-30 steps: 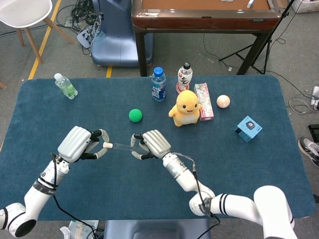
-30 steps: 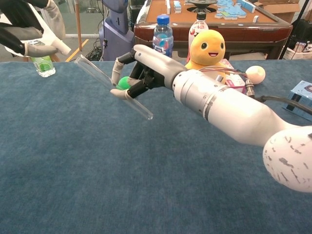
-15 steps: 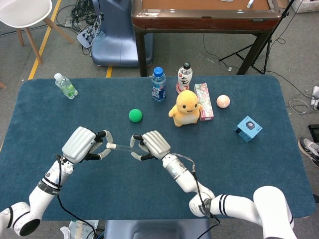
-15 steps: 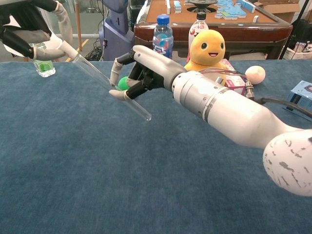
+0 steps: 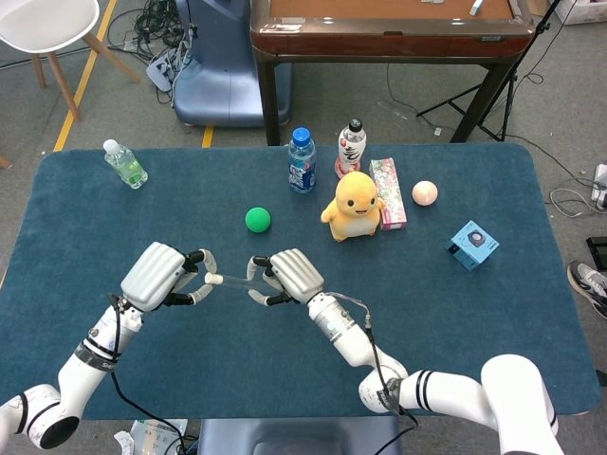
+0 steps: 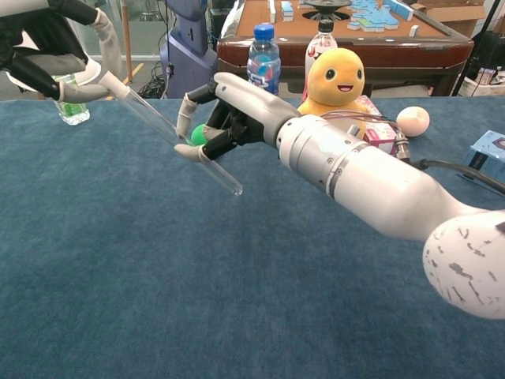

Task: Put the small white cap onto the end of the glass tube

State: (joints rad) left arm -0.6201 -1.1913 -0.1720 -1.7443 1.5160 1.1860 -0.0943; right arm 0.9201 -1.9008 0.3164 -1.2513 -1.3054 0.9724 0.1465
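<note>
Left of frame centre, my right hand (image 5: pixel 287 274) pinches the clear glass tube (image 6: pixel 170 130) tilted above the blue bench (image 5: pixel 474 322) so my left hand (image 5: pixel 163 276), fingers pinching the small white cap (image 5: pixel 214 280), meets its open end.

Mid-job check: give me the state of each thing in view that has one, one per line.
glass tube: held off the table, tilted, by the right hand
small white cap: at the tube's end, pinched by the left hand
blue-capped bottle: upright, capped
white bottle: upright, capped
green-liquid bottle: upright
</note>
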